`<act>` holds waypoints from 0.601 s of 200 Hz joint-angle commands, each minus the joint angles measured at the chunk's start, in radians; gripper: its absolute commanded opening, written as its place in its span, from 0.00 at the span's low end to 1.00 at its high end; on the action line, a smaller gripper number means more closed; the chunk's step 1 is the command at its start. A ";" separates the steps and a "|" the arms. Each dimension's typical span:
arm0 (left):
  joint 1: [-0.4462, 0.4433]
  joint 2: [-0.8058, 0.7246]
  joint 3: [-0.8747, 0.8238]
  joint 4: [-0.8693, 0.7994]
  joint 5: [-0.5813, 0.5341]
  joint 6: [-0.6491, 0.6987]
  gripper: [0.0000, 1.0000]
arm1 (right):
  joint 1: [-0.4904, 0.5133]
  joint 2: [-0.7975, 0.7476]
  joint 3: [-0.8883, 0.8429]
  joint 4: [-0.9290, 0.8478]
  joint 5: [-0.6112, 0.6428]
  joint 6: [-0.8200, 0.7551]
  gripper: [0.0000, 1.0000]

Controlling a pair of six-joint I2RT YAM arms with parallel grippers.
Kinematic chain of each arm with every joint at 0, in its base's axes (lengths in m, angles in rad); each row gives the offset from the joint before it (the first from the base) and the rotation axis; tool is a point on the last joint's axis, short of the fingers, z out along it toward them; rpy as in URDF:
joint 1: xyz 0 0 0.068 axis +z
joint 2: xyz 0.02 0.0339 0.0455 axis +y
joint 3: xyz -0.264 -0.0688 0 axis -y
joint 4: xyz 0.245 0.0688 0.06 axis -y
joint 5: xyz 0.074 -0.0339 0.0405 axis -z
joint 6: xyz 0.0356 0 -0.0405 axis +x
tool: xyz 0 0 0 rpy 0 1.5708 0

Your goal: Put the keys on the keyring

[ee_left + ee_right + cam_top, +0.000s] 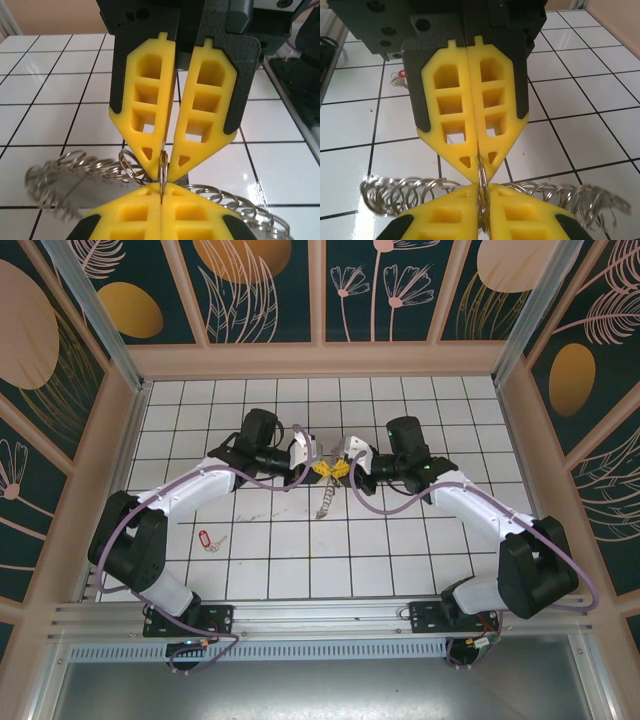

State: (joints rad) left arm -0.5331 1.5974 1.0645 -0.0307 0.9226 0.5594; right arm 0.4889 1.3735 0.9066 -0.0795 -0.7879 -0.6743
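Observation:
The keyring (pixel 325 502) is a floppy string of small metal rings, and it hangs from where both grippers meet above the table's middle. My left gripper (pixel 322 468) and right gripper (pixel 343 468) face each other tip to tip. In the left wrist view, my left gripper (pixel 161 192) is shut on one upright ring, with ring coils (pixel 75 170) trailing to both sides. In the right wrist view, my right gripper (pixel 482 195) is closing on the same ring (pixel 481 175). A red-tagged key (pixel 207 538) lies on the tiles at the left. The blue-tagged key is out of view.
White tiled table (pixel 400 550) inside a walled booth with patterned panels. Purple cables (pixel 380 508) loop from both arms near the middle. The red tag (pixel 400 76) shows small behind the left gripper's body.

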 commanded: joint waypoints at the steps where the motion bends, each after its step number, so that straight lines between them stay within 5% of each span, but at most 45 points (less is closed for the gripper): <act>1: -0.006 -0.030 -0.026 0.213 0.140 -0.118 0.00 | -0.015 -0.028 -0.028 0.108 -0.091 0.045 0.12; 69: -0.006 -0.025 -0.044 0.228 0.105 -0.121 0.00 | -0.041 -0.035 -0.026 0.093 -0.094 0.043 0.00; 96: -0.006 -0.021 0.000 0.094 0.035 -0.043 0.18 | -0.030 -0.022 0.007 0.021 -0.051 -0.004 0.00; 120: -0.006 -0.014 0.033 0.008 -0.004 0.010 0.22 | -0.021 -0.013 0.024 -0.006 -0.033 -0.022 0.00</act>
State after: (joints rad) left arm -0.5316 1.5974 1.0443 0.0780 0.9474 0.4900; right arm 0.4553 1.3567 0.8867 -0.0570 -0.8318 -0.6525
